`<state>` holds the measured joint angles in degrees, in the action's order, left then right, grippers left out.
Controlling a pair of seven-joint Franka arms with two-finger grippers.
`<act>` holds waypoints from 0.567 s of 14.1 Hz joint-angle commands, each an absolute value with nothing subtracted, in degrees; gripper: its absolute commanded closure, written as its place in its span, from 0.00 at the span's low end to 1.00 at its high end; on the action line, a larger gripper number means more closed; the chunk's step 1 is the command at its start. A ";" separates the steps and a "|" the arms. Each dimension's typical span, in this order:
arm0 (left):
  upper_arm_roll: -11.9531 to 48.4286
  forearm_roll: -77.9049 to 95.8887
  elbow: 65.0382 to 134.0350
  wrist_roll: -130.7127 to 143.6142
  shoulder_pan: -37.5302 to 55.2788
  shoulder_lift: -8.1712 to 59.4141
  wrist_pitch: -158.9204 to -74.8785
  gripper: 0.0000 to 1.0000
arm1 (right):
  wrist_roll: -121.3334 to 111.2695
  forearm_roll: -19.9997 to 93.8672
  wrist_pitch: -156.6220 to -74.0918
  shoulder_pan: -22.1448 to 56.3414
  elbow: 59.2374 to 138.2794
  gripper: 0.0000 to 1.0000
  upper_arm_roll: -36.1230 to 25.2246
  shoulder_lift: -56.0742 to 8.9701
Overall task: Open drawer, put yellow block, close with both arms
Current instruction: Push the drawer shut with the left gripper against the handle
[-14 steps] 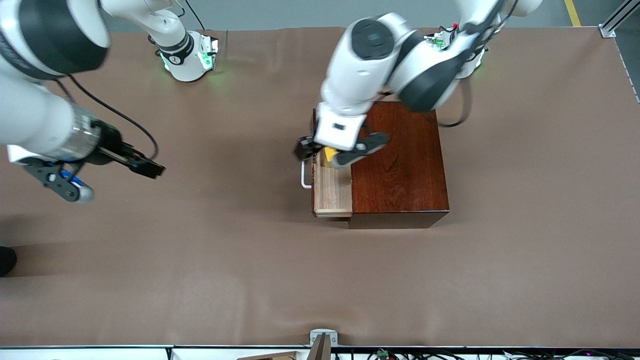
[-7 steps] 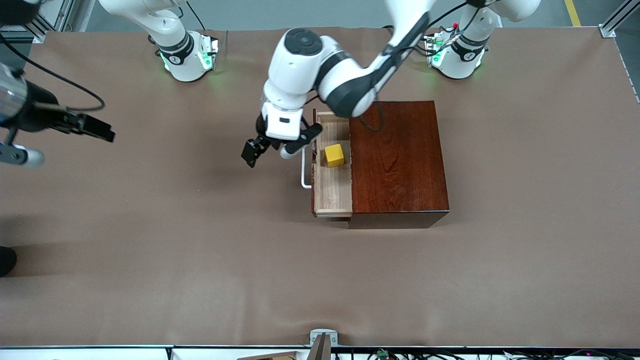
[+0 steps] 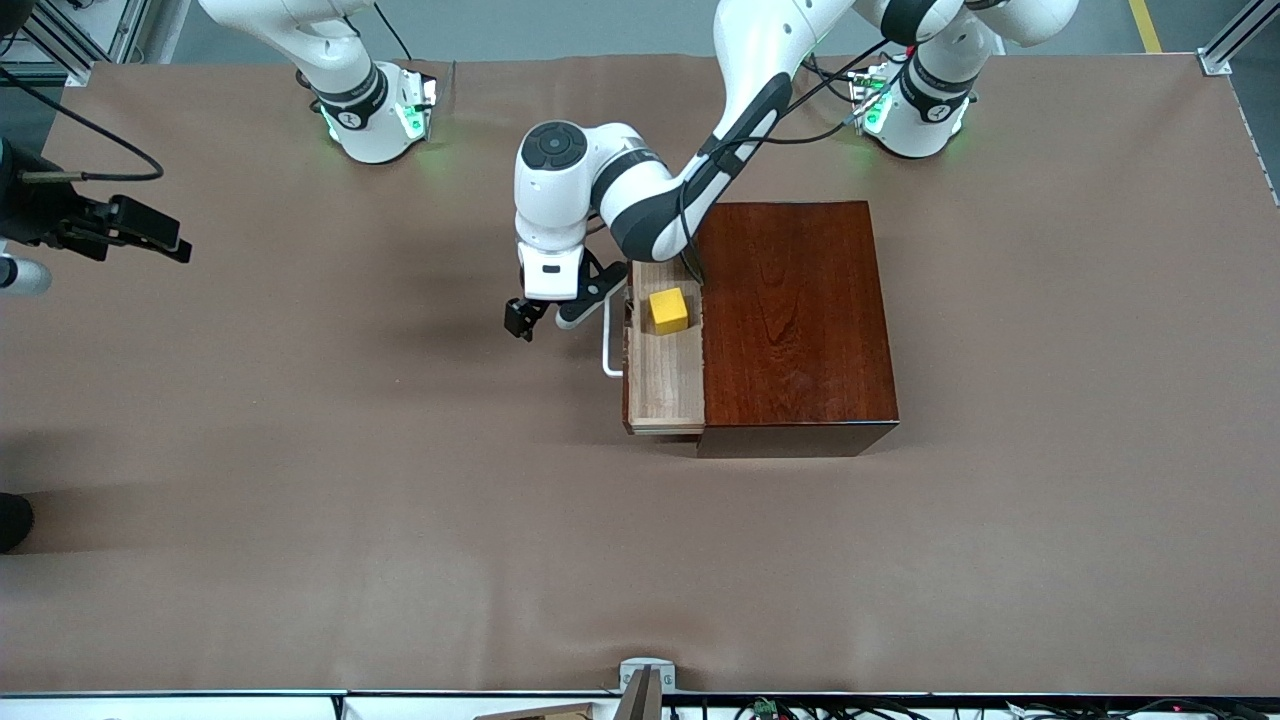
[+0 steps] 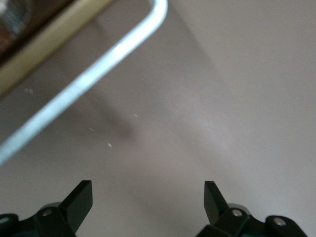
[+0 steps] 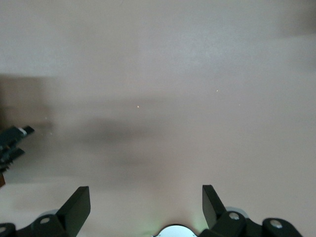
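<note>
Brown covering spreads over the whole table (image 3: 400, 520), and on it we see the dark reddish-brown wooden box (image 3: 795, 320) toward the left arm's end. Its drawer (image 3: 665, 385) stands pulled out toward the right arm's end, and we find the yellow block (image 3: 668, 310) lying inside the pale tray, in the half farther from the front camera. We place the left claw (image 3: 545, 315) just beside the white handle (image 3: 607, 345), low over the table, with its fingers (image 4: 79, 200) spread wide and holding nothing. We see the right claw (image 3: 150, 232) over the table's edge at the right arm's end, well apart from the box, its fingers (image 5: 76, 205) also wide and empty.
</note>
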<state>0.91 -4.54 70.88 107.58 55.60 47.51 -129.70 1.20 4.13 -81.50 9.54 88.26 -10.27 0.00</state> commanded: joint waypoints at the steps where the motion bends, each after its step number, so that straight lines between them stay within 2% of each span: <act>1: -1.32 -7.47 69.61 108.63 55.99 47.38 -124.47 0.00 | -0.44 2.81 -83.06 8.79 91.06 0.00 -8.88 3.17; 4: -1.76 -10.10 69.61 107.23 55.72 46.93 -117.00 0.00 | -0.35 2.46 -83.32 8.96 87.38 0.00 -8.88 2.12; 8: -1.67 -11.42 69.70 105.12 53.71 46.50 -111.99 0.00 | -2.88 1.85 -83.23 7.39 85.17 0.00 -8.96 0.09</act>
<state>-1.32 -9.19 69.78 106.79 55.07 47.39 -116.34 -0.03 3.16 -83.56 9.39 86.83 -9.70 1.36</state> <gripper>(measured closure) 0.000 0.000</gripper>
